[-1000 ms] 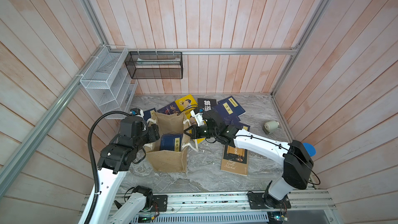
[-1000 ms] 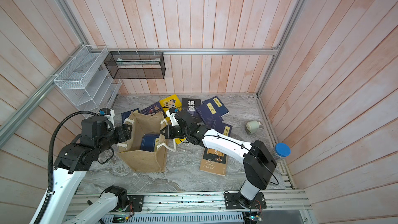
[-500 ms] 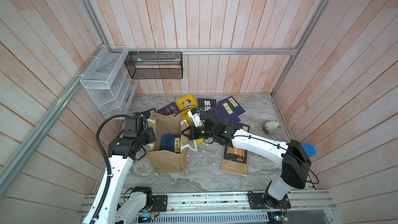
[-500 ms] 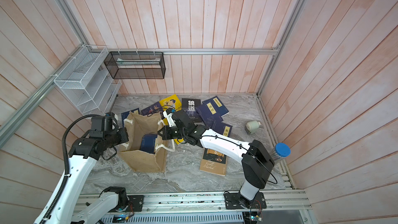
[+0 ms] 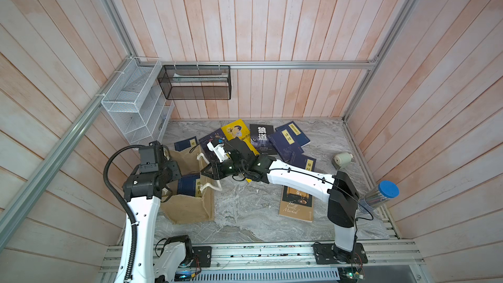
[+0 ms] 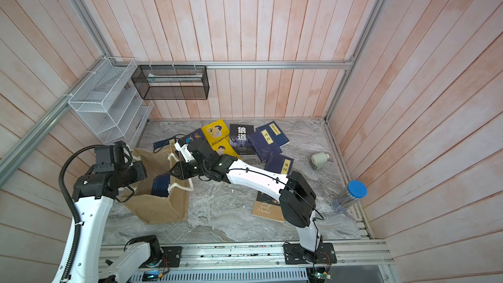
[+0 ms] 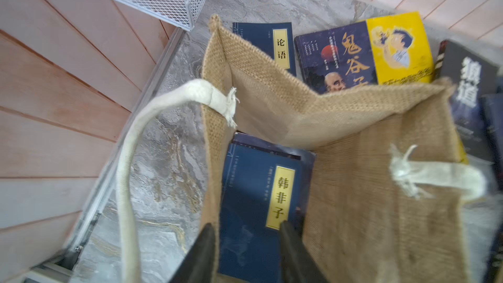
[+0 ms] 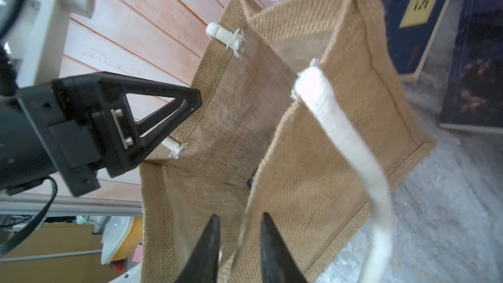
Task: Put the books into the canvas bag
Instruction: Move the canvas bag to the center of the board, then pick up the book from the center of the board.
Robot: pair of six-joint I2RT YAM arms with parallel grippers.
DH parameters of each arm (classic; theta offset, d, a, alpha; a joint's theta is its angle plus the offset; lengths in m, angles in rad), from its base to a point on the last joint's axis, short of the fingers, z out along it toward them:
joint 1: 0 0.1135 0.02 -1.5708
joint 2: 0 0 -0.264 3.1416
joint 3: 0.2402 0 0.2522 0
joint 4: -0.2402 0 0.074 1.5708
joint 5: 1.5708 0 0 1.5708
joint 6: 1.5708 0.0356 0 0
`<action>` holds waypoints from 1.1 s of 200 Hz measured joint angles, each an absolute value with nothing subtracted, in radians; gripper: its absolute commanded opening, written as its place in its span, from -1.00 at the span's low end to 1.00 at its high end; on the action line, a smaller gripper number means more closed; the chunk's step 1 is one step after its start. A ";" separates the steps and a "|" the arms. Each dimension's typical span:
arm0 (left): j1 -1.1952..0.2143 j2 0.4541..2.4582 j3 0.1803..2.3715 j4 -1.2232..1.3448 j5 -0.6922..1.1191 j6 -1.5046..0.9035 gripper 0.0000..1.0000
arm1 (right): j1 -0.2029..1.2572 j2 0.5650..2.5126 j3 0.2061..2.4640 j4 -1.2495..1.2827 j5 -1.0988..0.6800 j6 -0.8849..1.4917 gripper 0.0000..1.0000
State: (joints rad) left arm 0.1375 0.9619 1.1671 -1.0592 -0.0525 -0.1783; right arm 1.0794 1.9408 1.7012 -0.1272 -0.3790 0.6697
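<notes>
With the left tool (image 7: 246,225) and right tool (image 8: 240,215) each partly open astride opposite walls of the canvas bag (image 5: 190,208), apparently clamping nothing, we judged its soft mouth could sag shut or the bag tip. It stood on the desk (image 5: 245,224) holding a navy book (image 7: 253,200) on top of another, while the rest lay outside.

The right gripper (image 8: 239,243) is close to the camera. Its two black fingers are apart, with a wall of the tan canvas bag (image 8: 313,164) between them. A white rope handle (image 8: 343,137) hangs beside it. The left gripper (image 8: 187,104) points down at the bag. Navy books (image 8: 419,14) lie at the picture's edge.
</notes>
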 measured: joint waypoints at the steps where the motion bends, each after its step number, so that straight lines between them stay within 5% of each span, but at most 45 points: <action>1: 0.138 0.962 1.168 -1.060 -0.052 -0.178 0.10 | 1.079 1.940 1.703 -0.127 -0.378 0.671 -0.29; 93: 0.107 0.961 1.238 -0.964 0.264 -0.321 0.06 | 0.871 1.721 1.512 -0.129 -0.337 0.619 -0.17; 177: -0.434 1.093 1.136 -0.603 0.152 -0.601 0.02 | 0.523 1.699 1.238 -0.132 -0.343 0.557 -0.06; 220: -0.559 1.278 1.055 -0.431 0.093 -0.682 0.07 | 0.440 1.795 1.198 -0.120 -0.354 0.530 -0.04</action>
State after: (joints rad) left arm -0.5594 1.2778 1.0550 -0.4309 0.0929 -0.6823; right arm 0.4404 1.7950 1.1980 -0.1196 -0.3542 0.5297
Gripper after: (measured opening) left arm 0.525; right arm 0.477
